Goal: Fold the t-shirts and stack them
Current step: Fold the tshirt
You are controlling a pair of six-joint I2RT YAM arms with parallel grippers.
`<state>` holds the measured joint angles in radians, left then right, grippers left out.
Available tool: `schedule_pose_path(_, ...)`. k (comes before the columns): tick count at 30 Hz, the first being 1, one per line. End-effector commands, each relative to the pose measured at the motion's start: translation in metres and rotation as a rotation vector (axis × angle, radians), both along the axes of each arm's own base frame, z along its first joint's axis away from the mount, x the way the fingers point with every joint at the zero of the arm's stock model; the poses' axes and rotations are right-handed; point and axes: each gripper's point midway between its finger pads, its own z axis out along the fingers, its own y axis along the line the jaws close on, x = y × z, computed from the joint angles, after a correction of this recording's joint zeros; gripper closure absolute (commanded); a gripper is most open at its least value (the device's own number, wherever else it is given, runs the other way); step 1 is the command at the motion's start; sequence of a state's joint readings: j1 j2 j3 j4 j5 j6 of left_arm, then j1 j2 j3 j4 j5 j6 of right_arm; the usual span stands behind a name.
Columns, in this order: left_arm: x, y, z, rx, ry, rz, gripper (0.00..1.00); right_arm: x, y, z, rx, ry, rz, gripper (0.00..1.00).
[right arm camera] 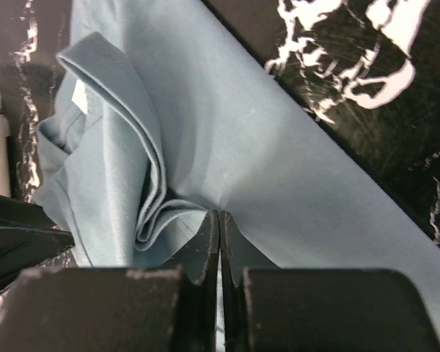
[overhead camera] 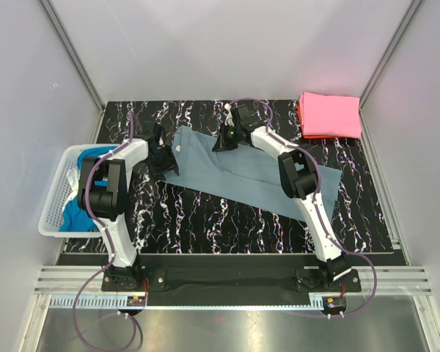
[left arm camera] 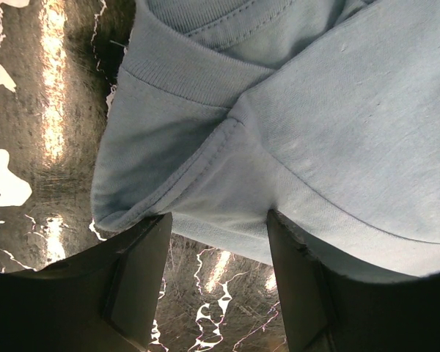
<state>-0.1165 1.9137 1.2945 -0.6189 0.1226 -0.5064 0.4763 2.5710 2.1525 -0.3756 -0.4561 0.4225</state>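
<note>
Black table point(overhead camera: 205, 216): wrist views show right gripper point(right arm camera: 219, 224) pinching t-shirt point(right arm camera: 279, 169), left gripper point(left arm camera: 218, 227) agape.

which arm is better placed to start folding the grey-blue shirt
Right: the right gripper is shut on a fold of the grey-blue shirt; the left gripper sits open at the collar, gripping nothing.

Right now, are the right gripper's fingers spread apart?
No, the right gripper is shut, its fingers pressed together on a fold of the grey-blue t-shirt.
</note>
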Motion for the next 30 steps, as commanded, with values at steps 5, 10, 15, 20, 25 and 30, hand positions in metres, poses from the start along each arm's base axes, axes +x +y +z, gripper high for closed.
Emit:
schedule_pose_path(5,0.005,0.019,-0.004,0.084,0.000,0.039,0.39,0.010,-0.008,0.065,-0.022,-0.136,-0.069,1.00)
schedule_pose_path(10,0.004,0.022,-0.004,0.101,0.002,0.043,0.39,0.012,-0.026,0.067,-0.091,-0.154,-0.131,1.00)
schedule_pose_path(15,0.004,0.023,-0.002,0.115,0.002,0.044,0.39,0.014,-0.042,0.058,-0.163,-0.134,-0.182,1.00)
schedule_pose_path(20,0.006,0.024,-0.002,0.116,0.004,0.048,0.39,0.008,-0.059,0.049,-0.236,-0.097,-0.240,1.00)
schedule_pose_path(25,0.007,0.028,-0.004,0.137,0.003,0.056,0.39,0.005,-0.070,0.047,-0.275,-0.085,-0.280,1.00)
schedule_pose_path(30,0.009,0.029,-0.003,0.144,0.002,0.055,0.39,0.004,-0.077,0.050,-0.288,-0.090,-0.314,1.00)
